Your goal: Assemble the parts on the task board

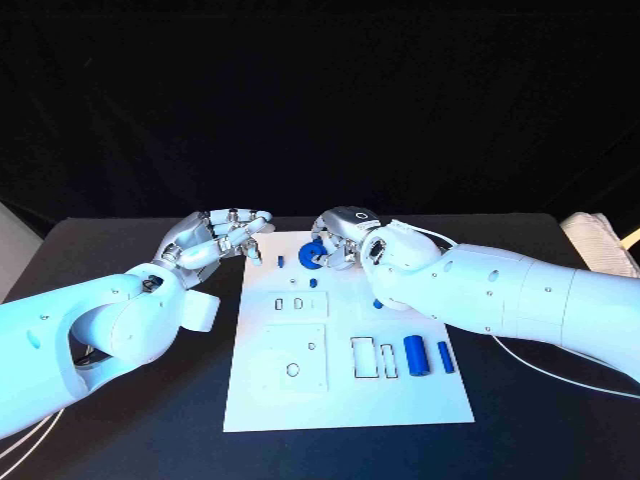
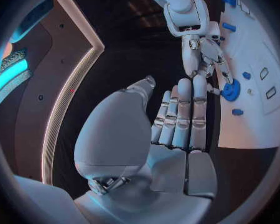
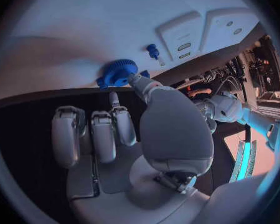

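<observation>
From the right wrist we see what the head view hides: a fingertip [image 3: 135,78] of our right hand [image 1: 352,238] touches the toothed blue gear [image 3: 118,72], the other fingers loosely curled and holding nothing. The gear sits at the far end of the task board [image 1: 407,405], with a small blue peg [image 3: 153,50] nearby. Two blue cylinders [image 1: 417,355] lie near the right edge on the white board. Our left hand [image 1: 216,238] hovers just beside the board's far left corner, fingers together, nearly straight, empty.

One task board [image 1: 346,400], two hands, one blue gear [image 1: 312,255], two blue cylinders [image 1: 417,355].
</observation>
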### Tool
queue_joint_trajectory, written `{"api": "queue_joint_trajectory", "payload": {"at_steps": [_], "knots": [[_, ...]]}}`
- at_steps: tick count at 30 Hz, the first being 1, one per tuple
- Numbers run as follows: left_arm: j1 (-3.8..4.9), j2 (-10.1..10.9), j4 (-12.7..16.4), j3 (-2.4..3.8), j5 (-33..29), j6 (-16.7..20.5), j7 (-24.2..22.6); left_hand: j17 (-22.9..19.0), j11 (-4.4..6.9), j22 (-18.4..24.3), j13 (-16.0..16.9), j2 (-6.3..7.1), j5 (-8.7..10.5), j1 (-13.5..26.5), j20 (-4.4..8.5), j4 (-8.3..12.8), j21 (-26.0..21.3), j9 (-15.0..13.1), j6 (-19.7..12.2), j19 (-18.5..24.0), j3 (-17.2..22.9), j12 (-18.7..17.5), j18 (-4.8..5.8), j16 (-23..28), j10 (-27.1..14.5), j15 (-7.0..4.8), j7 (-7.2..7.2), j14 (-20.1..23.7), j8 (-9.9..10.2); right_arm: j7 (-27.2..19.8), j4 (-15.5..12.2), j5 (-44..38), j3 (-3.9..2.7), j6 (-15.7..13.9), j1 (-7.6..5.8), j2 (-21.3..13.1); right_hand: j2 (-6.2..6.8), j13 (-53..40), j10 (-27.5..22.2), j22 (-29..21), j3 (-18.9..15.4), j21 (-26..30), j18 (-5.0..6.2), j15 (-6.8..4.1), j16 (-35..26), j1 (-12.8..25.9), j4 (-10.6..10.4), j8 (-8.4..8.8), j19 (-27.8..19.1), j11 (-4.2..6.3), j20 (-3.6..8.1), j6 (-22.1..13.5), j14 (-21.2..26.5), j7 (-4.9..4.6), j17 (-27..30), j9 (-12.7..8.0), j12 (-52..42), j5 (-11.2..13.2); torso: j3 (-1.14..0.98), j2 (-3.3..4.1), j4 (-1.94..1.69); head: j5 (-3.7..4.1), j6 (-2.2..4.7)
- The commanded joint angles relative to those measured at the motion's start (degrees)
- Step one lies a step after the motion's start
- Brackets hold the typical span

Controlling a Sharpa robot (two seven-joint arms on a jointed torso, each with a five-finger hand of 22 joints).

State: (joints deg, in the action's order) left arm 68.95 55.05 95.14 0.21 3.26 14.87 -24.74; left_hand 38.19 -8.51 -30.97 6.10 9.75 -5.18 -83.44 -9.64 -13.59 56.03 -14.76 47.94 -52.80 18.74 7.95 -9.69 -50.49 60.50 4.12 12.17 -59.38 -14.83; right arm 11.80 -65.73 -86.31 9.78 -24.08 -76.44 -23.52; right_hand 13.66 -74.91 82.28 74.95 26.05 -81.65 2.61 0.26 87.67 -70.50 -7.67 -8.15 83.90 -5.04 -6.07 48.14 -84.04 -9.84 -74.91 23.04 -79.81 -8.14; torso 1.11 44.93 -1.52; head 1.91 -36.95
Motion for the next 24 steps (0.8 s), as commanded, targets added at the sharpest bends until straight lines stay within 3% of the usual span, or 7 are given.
{"api": "queue_joint_trajectory", "payload": {"at_steps": [1, 4, 7, 17, 24], "knots": [[0.06, -0.1, 0.1, 0.03, 0.2, -0.5, -0.3, 0.0, 0.12, -0.1, 0.0, -0.51, 0.09, -0.2, -0.01, 0.3, 0.1, -0.1, -0.5, 0.3, 0.0, 0.2, -0.87, 0.2, -0.4, 0.1, -0.03, 0.2, -0.1, -0.1, 0.1, 0.0, 0.0, 2.6, -0.02, 0.2, -0.63, -5.1, -0.7, 6.2, -3.1, 0.6, 0.06, 0.51, 0.0, 0.7, -1.0, 0.87, -0.2, -0.11, -0.64, -0.7, -5.1, -0.29, -11.9, -0.1, 0.5, 0.2, -0.01, 0.01, 0.0, 0.01, -0.07], [0.06, 0.0, 0.1, 0.03, 0.2, -0.5, -0.3, 0.0, 0.12, -0.1, 0.0, -0.51, 0.09, -0.2, -0.01, 0.3, 0.1, -0.1, -0.5, 0.3, 0.0, 0.2, -0.87, 0.2, -0.4, 0.1, -0.03, 0.2, -0.1, -0.2, 0.2, 0.2, 0.01, 3.3, -0.03, 0.2, -1.86, -4.8, -1.1, 6.0, -7.5, 1.0, 0.15, 0.69, 0.0, 0.1, -2.6, 1.68, -0.3, -0.33, -0.86, -0.8, -5.1, -0.52, -11.9, -0.2, 0.9, 0.2, -0.03, 0.0, -0.01, 0.04, -0.14], [0.06, 0.0, 0.2, 0.03, 0.2, -0.4, -0.3, 0.0, 0.12, -0.1, 0.0, -0.51, 0.09, -0.2, -0.01, 0.3, 0.1, -0.1, -0.5, 0.3, 0.0, 0.2, -0.87, 0.2, -0.4, 0.1, -0.03, 0.2, -0.1, -0.4, 0.2, 0.4, 0.04, 3.9, -0.04, 0.2, -2.43, -4.9, -1.0, 6.1, -8.4, 1.0, 0.13, 0.71, 0.0, 0.0, -3.4, 1.72, -0.3, -0.31, -0.89, -0.4, -5.1, -0.47, -11.9, -0.1, 0.8, -0.2, -0.05, 0.02, 0.03, 0.04, -0.22], [0.07, 0.1, 0.2, 0.03, 0.2, -0.2, -0.2, 0.0, 0.11, -0.1, 0.1, -0.51, 0.1, -0.2, -0.01, 0.3, 0.2, -0.1, -0.5, 0.4, 0.0, 0.2, -0.87, 0.2, -0.5, 0.11, -0.02, 0.2, -0.1, -1.3, 0.4, 1.3, 0.2, 5.3, -0.04, 0.0, -4.07, -5.7, -0.2, 6.8, -8.0, 0.5, -0.03, 0.27, -0.1, 0.3, -5.0, 0.96, 0.2, 0.26, -0.56, 2.3, -5.1, 0.19, -11.8, 0.4, -0.1, -2.6, -0.09, 0.04, -0.01, -0.04, -0.39], [0.07, 0.2, 0.2, 0.03, 0.2, 0.0, -0.2, 0.0, 0.1, -0.1, 0.1, -0.55, 0.08, -0.2, -0.02, 0.4, 0.3, -0.1, -0.5, 0.4, 0.1, 0.2, -0.87, 0.3, -0.5, 0.11, 0.0, 0.2, -0.1, -1.2, 0.4, 1.6, 0.35, 5.4, -0.02, -0.4, -4.59, -5.8, 0.0, 6.9, -7.3, 0.4, -0.07, 0.01, -0.1, 0.7, -5.4, 0.68, 0.3, 0.52, -0.33, 3.3, -5.0, 0.48, -11.7, 0.6, -0.2, -2.9, -0.08, 0.01, 0.05, -0.16, -0.53]]}}
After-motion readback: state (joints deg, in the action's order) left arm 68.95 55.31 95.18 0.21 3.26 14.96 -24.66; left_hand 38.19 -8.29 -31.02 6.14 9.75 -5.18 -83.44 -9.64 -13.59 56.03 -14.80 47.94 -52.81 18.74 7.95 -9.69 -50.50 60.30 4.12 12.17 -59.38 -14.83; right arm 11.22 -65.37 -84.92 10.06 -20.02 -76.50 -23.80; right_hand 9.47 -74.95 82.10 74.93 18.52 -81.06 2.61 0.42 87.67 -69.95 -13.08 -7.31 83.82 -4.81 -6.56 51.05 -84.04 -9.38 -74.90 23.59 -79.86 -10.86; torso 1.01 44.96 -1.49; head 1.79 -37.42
